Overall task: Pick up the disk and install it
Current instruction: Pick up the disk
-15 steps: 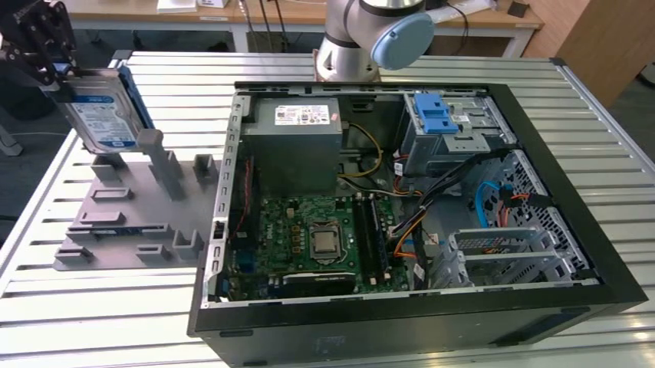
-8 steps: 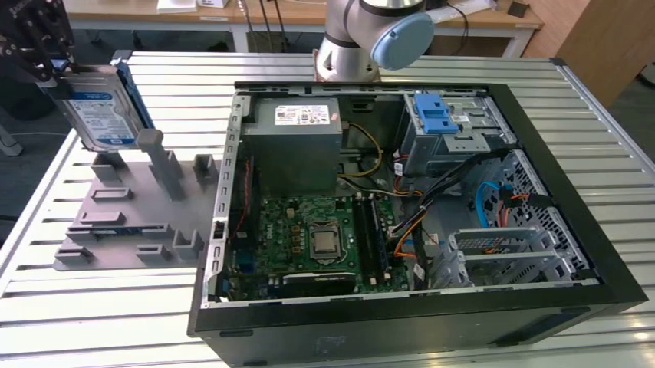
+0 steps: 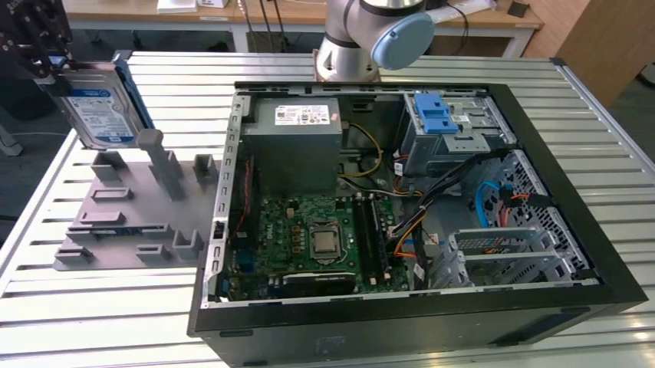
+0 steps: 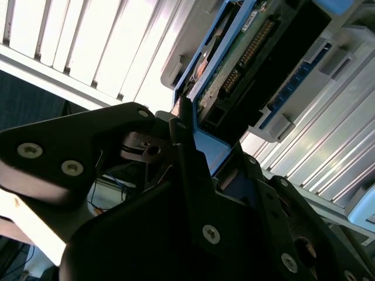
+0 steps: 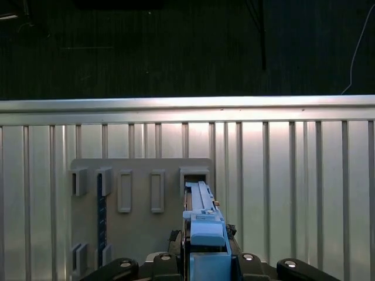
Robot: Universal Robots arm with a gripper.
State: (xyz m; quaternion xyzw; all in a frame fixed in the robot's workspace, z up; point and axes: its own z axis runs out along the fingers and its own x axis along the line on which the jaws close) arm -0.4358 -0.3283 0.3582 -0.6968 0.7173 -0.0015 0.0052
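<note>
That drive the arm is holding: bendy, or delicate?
Probably stiff: the disk hangs unbent, clamped at one end by the gripper. Likely delicate: its bare circuit board shows in the second wrist view.

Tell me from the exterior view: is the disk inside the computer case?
No, the gripper holds the disk at the grey fixture, on the exterior view's left of the computer case.

open computer case (image 3: pixel 389 326), grey fixture plate (image 3: pixel 103 251)

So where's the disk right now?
The disk is at the exterior view's upper left, held in the gripper above the grey rack, left of the computer case.
</note>
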